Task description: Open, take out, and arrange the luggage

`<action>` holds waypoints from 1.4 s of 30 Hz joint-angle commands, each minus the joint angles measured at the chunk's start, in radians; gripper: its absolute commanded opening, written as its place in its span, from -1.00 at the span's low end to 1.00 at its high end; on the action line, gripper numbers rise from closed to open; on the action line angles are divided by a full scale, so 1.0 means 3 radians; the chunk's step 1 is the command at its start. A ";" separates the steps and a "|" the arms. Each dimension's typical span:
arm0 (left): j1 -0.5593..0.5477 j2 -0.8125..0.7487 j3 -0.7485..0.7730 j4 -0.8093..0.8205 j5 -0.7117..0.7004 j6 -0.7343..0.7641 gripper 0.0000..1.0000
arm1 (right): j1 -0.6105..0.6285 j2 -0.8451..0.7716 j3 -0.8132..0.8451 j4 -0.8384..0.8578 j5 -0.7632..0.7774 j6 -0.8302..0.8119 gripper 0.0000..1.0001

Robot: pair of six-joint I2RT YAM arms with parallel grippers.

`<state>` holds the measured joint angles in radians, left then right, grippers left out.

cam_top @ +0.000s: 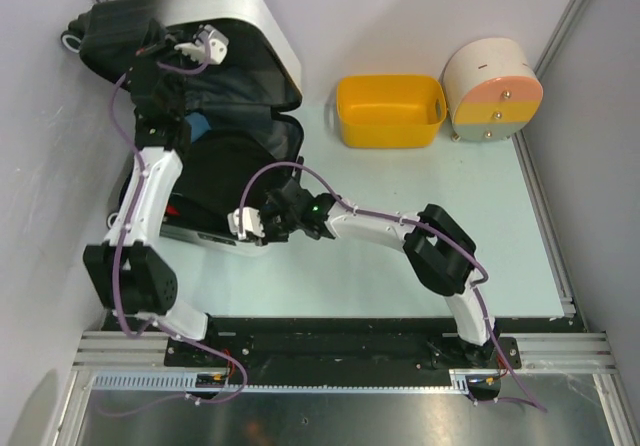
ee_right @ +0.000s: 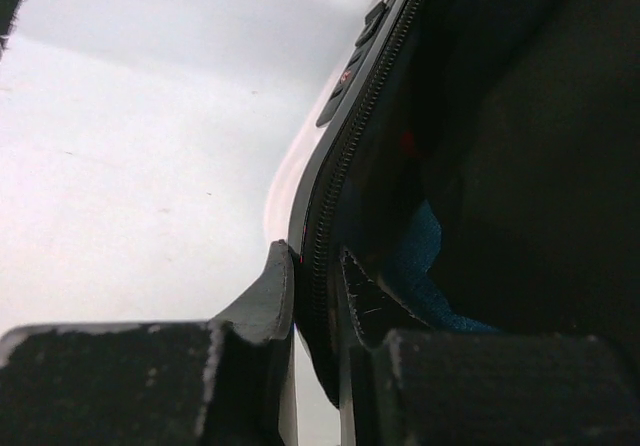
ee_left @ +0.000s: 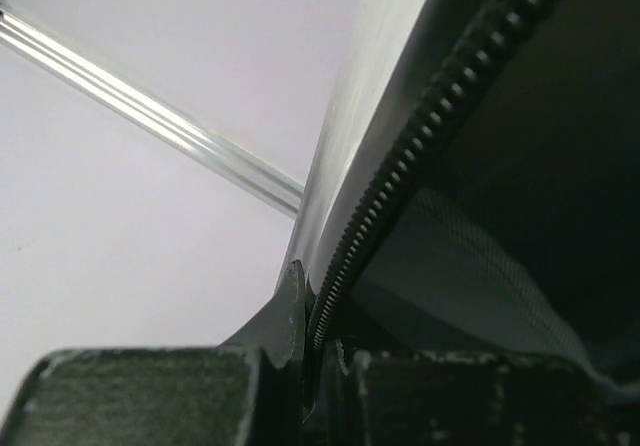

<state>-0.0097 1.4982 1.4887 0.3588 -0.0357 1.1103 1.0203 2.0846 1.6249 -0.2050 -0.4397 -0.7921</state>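
Observation:
The luggage point(cam_top: 235, 11) lies open at the far left, its white-to-black lid raised and its dark grey lining showing. My left gripper point(cam_top: 205, 46) is shut on the lid's zipper rim point(ee_left: 400, 166); in the left wrist view its fingers point(ee_left: 290, 316) pinch that rim. My right gripper point(cam_top: 250, 224) is shut on the zipper rim of the lower half point(ee_right: 330, 186) at its near edge. A blue cloth item point(cam_top: 200, 126) lies inside the lower half and also shows in the right wrist view point(ee_right: 420, 256).
A yellow plastic basket point(cam_top: 390, 109) stands at the back centre. A round cream-and-orange drawer box point(cam_top: 492, 91) stands to its right. White walls close in on the left and right. The pale green mat point(cam_top: 400, 286) lies bare between my arms.

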 commanded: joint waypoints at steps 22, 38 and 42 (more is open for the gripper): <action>-0.0085 0.0753 0.1045 0.0088 -0.0955 0.0865 -1.00 | -0.1509 -0.0122 -0.0231 0.0781 0.0121 -0.1128 -1.00; -0.0238 0.0457 0.0908 -0.0097 -0.0919 0.1008 -1.00 | -0.0794 -0.0424 -0.0227 0.0770 0.0156 -0.0439 0.60; -0.0244 0.0472 0.0908 -0.0122 -0.0919 0.1034 -1.00 | -0.0584 -0.0170 0.0075 0.0760 0.0182 -0.0244 0.57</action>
<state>-0.0879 1.7184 1.7466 0.2646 -0.2375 1.3945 0.7425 2.0113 1.5280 -0.0578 -0.3893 -0.9840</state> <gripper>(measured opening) 0.053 0.794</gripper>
